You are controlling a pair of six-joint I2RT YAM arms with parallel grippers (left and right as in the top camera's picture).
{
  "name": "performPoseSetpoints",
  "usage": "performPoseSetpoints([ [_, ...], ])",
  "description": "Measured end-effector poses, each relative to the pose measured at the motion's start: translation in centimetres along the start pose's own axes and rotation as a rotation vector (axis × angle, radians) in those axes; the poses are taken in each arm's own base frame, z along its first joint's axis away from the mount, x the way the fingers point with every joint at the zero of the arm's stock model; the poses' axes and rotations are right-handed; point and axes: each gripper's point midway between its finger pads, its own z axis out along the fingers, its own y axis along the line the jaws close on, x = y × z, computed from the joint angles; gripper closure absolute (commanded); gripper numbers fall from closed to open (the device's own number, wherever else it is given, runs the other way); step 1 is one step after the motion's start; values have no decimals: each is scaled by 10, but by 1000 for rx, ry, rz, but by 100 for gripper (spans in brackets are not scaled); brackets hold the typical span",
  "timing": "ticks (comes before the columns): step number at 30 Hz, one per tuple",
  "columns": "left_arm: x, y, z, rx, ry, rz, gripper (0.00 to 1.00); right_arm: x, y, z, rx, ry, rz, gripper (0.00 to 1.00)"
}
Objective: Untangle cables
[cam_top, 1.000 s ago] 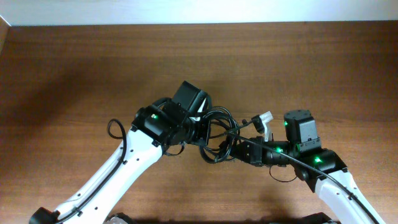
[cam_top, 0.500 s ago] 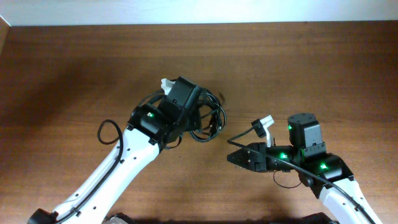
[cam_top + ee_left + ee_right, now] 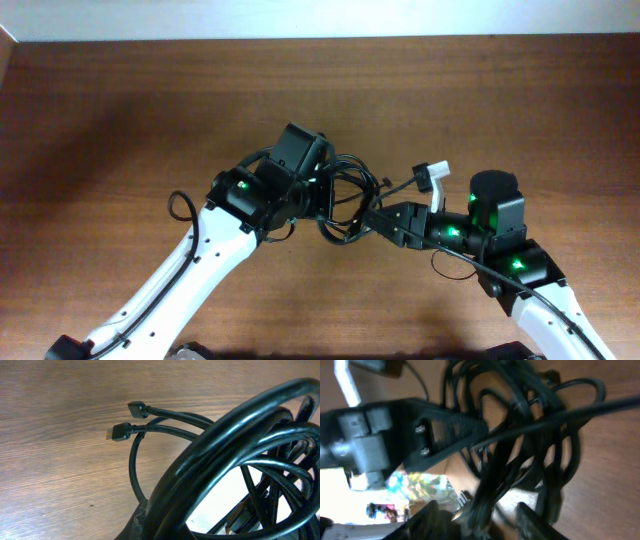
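1. The left gripper [image 3: 320, 196] sits near the middle of the table [image 3: 120, 120]. It is closed tight on the cables [image 3: 345, 192], which bunch at its tip as a knot of black loops.
2. In the left wrist view, those loops stand right in front of the lens and fill the right half of the picture. They cover the gripper's own fingers.
3. Two plug connectors [image 3: 137, 409] [image 3: 119, 433] hang in the air above the wood, just beside each other, at the far ends of two cords leading out of the bundle. A thinner cord curves down below them and runs back under the loops.
4. The right gripper [image 3: 372, 216] comes in from the right. Its tip is pushed into the right-hand side of the same bundle, in among the cords.
5. In the right wrist view, one black finger [image 3: 450, 425] with two screws in it points into the tangle, and a cord runs past its tip.
6. The other finger is lost in blur at the lower edge. The right jaws stand about half open, but I cannot tell whether any cord is pinched between them.
7. The two grippers are near each other, with the cables between them.
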Motion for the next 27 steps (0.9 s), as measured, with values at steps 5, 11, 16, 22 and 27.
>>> performPoseSetpoints([
  [5, 3, -20, -1, 111, 27, 17, 100, -5, -21, 7, 63, -11, 65, 96],
  [11, -3, -32, -2, 167, 6, 42, 100, 11, -42, 10, 128, 56, 177, 96],
  [16, -13, -30, -1, 158, -39, 33, 100, 33, -47, 4, 171, 147, 174, 96],
  [22, -33, 2, -3, 102, -80, -193, 100, 48, -54, 0, 195, 197, 174, 96],
  [27, -26, 10, -2, 70, -53, -226, 100, 50, -55, 0, 198, 203, 175, 92],
])
